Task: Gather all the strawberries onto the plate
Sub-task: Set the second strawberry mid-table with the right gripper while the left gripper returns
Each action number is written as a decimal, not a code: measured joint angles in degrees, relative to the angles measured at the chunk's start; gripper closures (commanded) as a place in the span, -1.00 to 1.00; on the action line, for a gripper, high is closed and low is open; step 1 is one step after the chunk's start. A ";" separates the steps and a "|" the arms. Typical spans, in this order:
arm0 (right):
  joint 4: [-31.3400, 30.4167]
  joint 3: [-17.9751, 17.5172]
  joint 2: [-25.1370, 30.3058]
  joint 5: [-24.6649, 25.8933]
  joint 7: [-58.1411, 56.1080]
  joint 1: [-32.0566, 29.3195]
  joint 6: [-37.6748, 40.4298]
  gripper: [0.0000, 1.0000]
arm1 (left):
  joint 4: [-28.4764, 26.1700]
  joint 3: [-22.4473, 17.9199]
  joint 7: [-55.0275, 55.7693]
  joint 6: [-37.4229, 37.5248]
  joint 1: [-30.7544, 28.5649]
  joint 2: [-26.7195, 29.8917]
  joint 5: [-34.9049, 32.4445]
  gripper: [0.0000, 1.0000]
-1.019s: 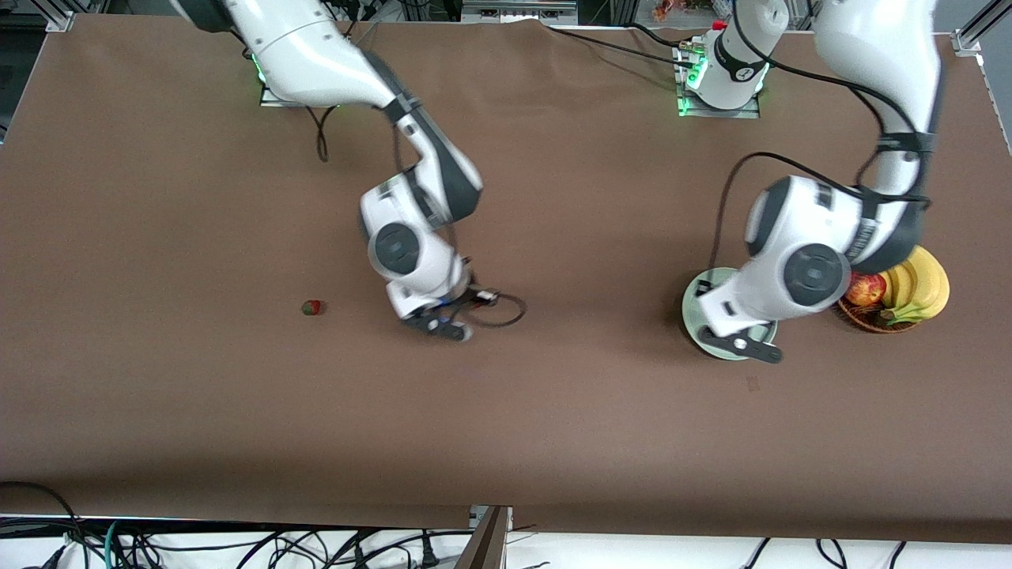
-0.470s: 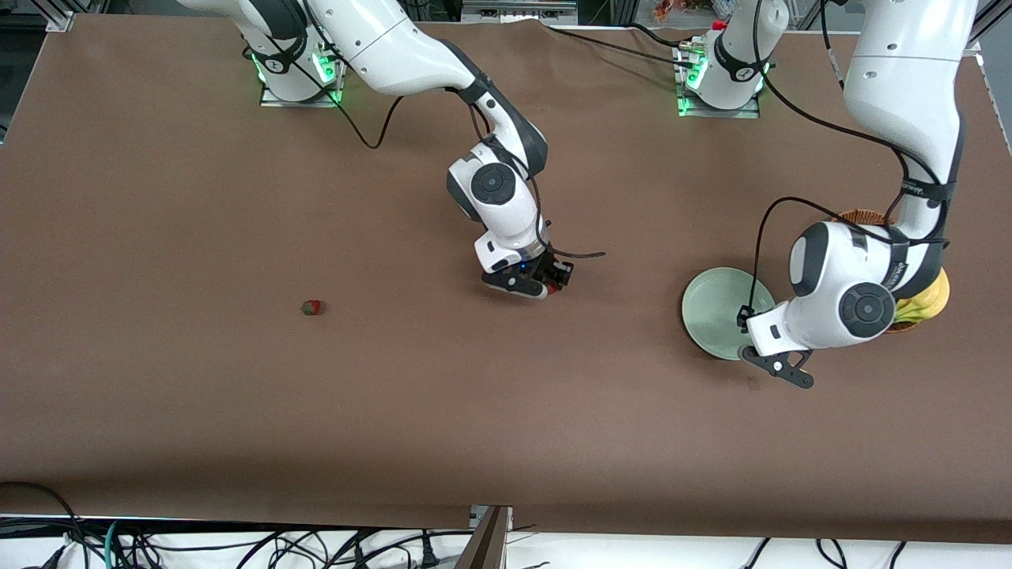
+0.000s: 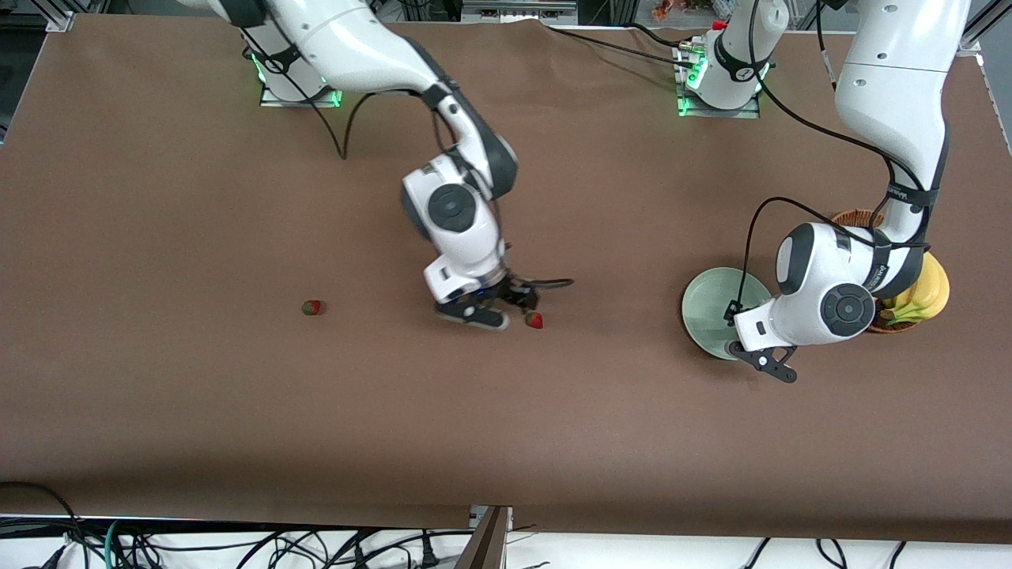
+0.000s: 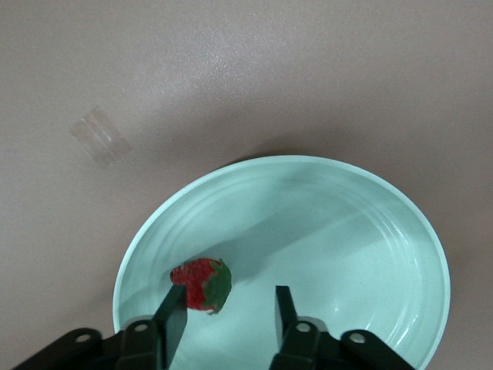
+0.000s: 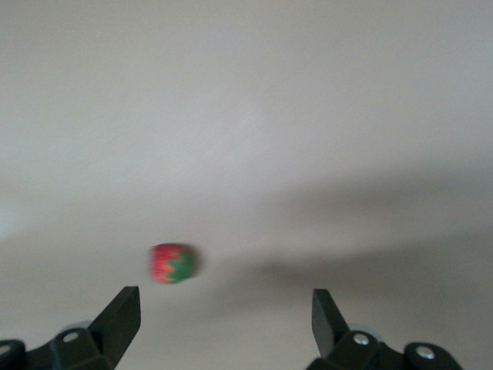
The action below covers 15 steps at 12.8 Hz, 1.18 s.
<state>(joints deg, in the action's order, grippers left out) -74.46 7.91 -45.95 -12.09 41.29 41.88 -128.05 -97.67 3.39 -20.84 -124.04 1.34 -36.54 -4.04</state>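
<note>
Right pincer [image 5: 227, 307], wide open and empty, may knock the loose berry [image 3: 535, 320] at its 4 o'clock; left pincer [image 4: 231, 302], half-open and empty over the plate [image 4: 362, 223], may drag the plated berry [image 4: 202, 284] out

We are seeing the left arm [image 3: 822, 304] covering part of the plate [image 3: 704, 304] and basket [image 3: 858, 217], while blur is obscuring a strawberry's detail.

The front view looks down from high across the table [image 3: 158, 197], arm bases at twelve o'clock. The left wrist view looks closely down into the plate [image 4: 400, 231], shared with the front view. The right wrist view closely frames a strawberry [image 5: 172, 263] on bare tabletop.
</note>
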 measured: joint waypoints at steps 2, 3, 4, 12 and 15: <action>-0.05 0.59 2.84 0.02 -13.04 -6.72 7.63 -0.97 | 0.20 1.18 0.19 0.12 0.01 0.41 0.01 -1.00; -0.27 1.27 3.50 0.11 -18.26 -9.47 10.60 -0.97 | 0.44 2.69 1.32 0.32 0.02 1.00 0.04 -1.00; -0.83 3.09 3.62 0.15 -23.20 -10.99 12.48 -0.97 | 0.85 4.75 4.49 0.39 0.07 1.72 0.06 -1.00; -16.12 12.29 5.27 -3.20 -46.15 -13.96 9.19 -0.96 | 9.47 11.49 20.65 -11.06 10.75 -2.28 0.06 -1.00; -22.00 12.20 6.80 -4.77 -47.22 -13.97 3.80 -0.75 | 9.62 11.48 23.44 -25.33 14.58 -8.93 0.06 -1.00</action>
<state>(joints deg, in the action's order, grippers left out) -96.46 20.11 -39.15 -16.87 -5.93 27.91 -124.25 -88.05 14.87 2.60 -149.37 15.92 -45.47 -3.98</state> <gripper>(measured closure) 0.022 0.000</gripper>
